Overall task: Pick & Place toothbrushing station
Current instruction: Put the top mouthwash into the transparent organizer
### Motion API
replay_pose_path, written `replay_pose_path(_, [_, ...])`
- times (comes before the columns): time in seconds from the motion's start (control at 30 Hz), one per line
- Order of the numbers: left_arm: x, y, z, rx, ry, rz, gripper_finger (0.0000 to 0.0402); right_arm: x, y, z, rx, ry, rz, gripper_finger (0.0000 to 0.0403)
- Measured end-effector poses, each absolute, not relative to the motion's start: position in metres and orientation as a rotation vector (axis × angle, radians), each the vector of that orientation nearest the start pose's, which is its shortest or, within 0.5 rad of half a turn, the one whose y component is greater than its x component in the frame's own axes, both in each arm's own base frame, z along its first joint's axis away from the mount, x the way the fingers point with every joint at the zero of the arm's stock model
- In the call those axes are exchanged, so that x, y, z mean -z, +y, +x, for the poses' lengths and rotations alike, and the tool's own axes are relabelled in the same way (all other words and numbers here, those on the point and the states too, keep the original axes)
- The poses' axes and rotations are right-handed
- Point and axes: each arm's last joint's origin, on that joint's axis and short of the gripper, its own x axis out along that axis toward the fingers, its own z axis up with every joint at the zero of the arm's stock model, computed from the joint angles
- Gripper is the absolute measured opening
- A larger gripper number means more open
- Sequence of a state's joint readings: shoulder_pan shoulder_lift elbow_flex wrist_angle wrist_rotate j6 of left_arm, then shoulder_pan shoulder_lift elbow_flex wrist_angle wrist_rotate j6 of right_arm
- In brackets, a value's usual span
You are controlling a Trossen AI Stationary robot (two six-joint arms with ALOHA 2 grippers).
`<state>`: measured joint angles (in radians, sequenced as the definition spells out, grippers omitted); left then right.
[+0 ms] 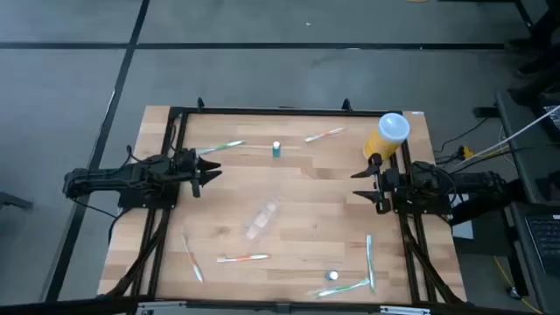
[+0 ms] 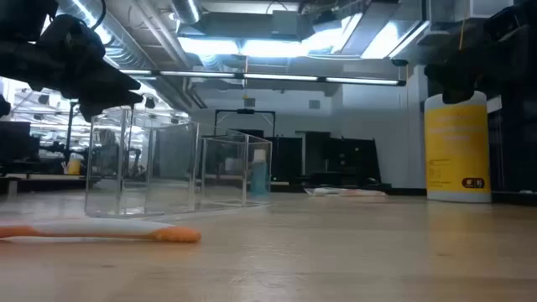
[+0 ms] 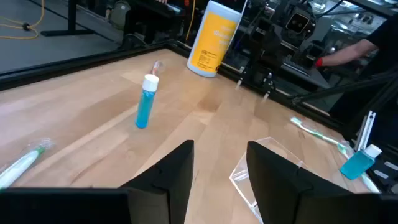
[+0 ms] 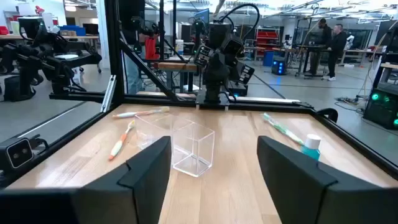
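Lying mid-table between both spread, empty claws, clear plastic holder [image 1: 262, 218] with long axis running diagonally, slightly nearer left claw [image 1: 208, 171] than right claw [image 1: 363, 183], toothbrushes scattered around.

Bright ceiling strips [image 2: 252, 44]; foreground toothbrush [image 2: 101, 234] blurred.

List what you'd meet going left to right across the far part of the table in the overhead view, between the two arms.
Green-handled toothbrush → small blue bottle → pink toothbrush → yellow canister.
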<state>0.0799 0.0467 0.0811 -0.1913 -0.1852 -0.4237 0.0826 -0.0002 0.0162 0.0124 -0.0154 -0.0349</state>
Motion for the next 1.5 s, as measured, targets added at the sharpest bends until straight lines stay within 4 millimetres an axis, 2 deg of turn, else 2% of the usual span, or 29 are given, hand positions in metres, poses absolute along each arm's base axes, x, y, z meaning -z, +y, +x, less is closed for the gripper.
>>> replay_pose_path(1.13, [-0.169, 0.013, 0.093, -0.294, 0.099, -0.412, 0.0145, -0.170, 0.008, 0.096, -0.097, -0.031, -0.034, 0.0239])
replay_pose_path(1.27, [-0.169, 0.013, 0.093, -0.294, 0.099, -0.412, 0.0145, -0.174, 0.006, 0.097, -0.025, -0.069, -0.107, 0.0239])
replay_pose_path(1.37, [-0.169, 0.013, 0.093, -0.294, 0.099, -0.412, 0.0145, -0.177, 0.007, 0.097, -0.038, -0.106, -0.019, 0.0239])
replay_pose_path(1.5, [-0.169, 0.013, 0.093, -0.294, 0.099, -0.412, 0.0145, -0.188, 0.006, 0.096, -0.047, -0.212, 0.249, 0.0240])
